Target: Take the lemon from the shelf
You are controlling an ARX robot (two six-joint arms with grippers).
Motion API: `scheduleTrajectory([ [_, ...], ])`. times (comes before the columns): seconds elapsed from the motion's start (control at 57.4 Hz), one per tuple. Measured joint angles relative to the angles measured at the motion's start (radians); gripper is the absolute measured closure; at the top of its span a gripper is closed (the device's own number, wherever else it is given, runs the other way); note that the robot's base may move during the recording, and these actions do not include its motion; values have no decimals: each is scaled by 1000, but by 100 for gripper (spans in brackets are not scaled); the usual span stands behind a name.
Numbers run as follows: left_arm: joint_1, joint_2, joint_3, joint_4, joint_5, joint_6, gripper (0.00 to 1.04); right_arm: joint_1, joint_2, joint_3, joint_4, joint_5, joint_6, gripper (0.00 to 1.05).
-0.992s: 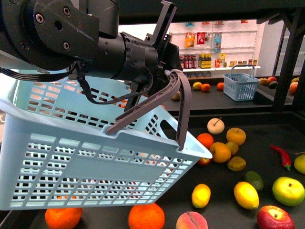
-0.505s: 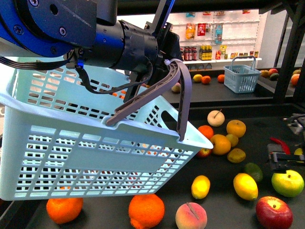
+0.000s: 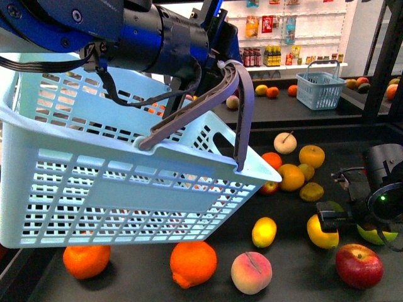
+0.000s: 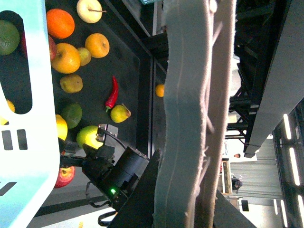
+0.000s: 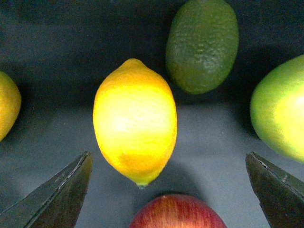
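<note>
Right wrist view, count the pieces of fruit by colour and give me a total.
Yellow: 2, the oval yellow lemon and a yellow fruit cut off at the edge
Green: 2, the dark green pebbled avocado and a smooth light green fruit
Red: 1, the streaked red apple
Total: 5

A grocery shop: wall shelves (image 3: 286, 39) of bottles (image 3: 272, 56), a shopping basket (image 3: 113, 189), loose fruit (image 3: 192, 263) on a black shelf (image 3: 296, 280).
</note>
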Motion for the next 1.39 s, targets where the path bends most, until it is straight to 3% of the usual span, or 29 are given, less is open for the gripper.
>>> scheduleTrajectory([
  [0.818, 0, 0, 0, 0, 0, 0, 96, 54, 270, 426, -187, 69, 51, 7],
  [0.87, 0, 0, 0, 0, 0, 0, 96, 56, 275, 435, -187, 74, 55, 12],
  [1.027, 0, 0, 0, 0, 0, 0, 96, 56, 277, 446, -187, 79, 63, 40],
  [1.219, 0, 0, 0, 0, 0, 0, 96, 48, 260, 407, -154, 66, 71, 42],
  [1.393, 0, 0, 0, 0, 0, 0, 96, 28, 159, 249, -71, 46, 77, 42],
])
